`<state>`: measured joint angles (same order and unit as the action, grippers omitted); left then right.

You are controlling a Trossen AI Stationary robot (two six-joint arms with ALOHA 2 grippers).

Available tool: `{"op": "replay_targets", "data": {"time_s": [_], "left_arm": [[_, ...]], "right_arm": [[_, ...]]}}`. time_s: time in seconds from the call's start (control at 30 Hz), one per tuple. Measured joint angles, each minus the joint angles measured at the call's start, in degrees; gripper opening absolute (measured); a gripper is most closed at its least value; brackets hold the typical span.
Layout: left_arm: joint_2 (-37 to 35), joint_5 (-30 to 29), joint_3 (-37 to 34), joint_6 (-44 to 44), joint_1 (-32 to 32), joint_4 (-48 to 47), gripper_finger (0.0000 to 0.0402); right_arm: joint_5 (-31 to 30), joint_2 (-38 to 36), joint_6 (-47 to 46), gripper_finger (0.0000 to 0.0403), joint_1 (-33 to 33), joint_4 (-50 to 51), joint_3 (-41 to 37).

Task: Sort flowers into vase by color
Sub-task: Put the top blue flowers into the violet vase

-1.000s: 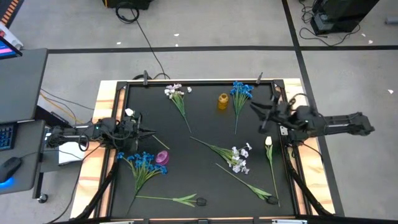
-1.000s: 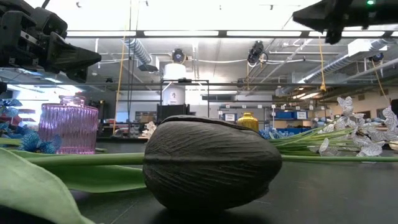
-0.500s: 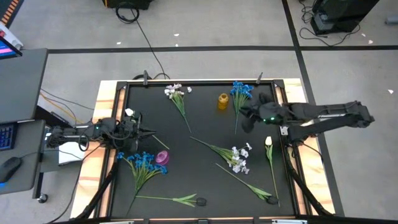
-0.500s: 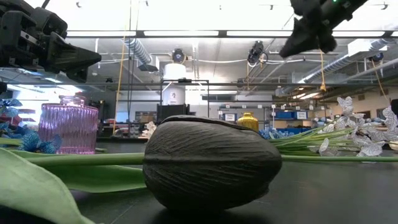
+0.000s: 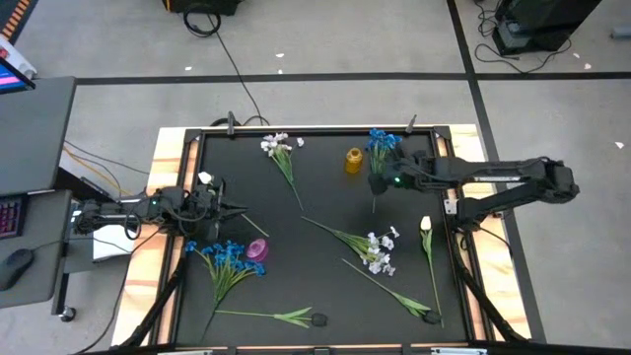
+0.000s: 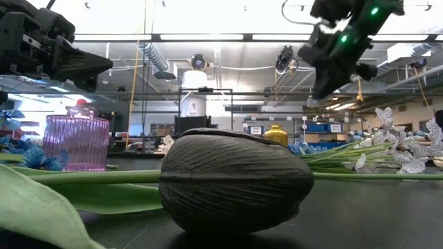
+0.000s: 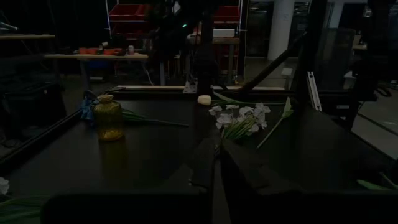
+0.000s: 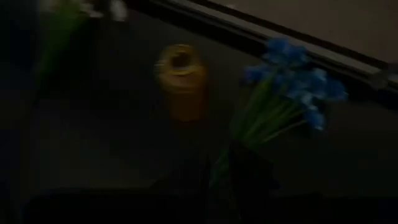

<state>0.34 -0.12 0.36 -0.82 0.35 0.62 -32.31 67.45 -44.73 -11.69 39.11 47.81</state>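
A: High view first. Where's the right hand (image 5: 377, 183)?

B: Over the stem of the blue flower bunch (image 5: 380, 148) at the far side of the tabletop (image 5: 296, 286), just beside the yellow bottle (image 5: 353, 160). I cannot tell whether its fingers are open or closed.

A: And the left hand (image 5: 237, 209)?

B: Waiting at the left edge, fingers closed and empty, near the pink vase (image 5: 257, 249) and a second blue bunch (image 5: 222, 258). White sprays (image 5: 378, 248) lie mid-table.

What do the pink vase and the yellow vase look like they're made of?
Pink vase: likely glass, ribbed and see-through, light passing through its walls. Yellow vase: probably amber-tinted glass, ribbed and glossy, with highlights on its rounded shoulder; tinted plastic is possible.
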Motion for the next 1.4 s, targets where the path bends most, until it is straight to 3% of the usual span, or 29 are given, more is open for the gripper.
{"op": "replay_targets", "data": {"time_s": [0.27,0.5,0.8,0.97,1.4], "left_arm": [[0.0,0.0,0.0,0.0,0.0,0.0,0.0034],[0.0,0.0,0.0,0.0,0.0,0.0,0.0034],[0.0,0.0,0.0,0.0,0.0,0.0,0.0034],[0.0,0.0,0.0,0.0,0.0,0.0,0.0034],[0.0,0.0,0.0,0.0,0.0,0.0,0.0034]], "right_arm": [[3.5,8.6,-1.0,0.0083,-10.4,0.0,0.0],[11.3,16.8,0.7,0.0153,-17.1,-2.9,0.0],[12.4,23.2,1.2,0.02,-18.2,-10.3,0.0],[14.4,25.6,1.4,0.0201,-18.2,-14.4,0.0],[12.6,26.2,1.8,0.02,-18.2,-10.9,0.0]]}}
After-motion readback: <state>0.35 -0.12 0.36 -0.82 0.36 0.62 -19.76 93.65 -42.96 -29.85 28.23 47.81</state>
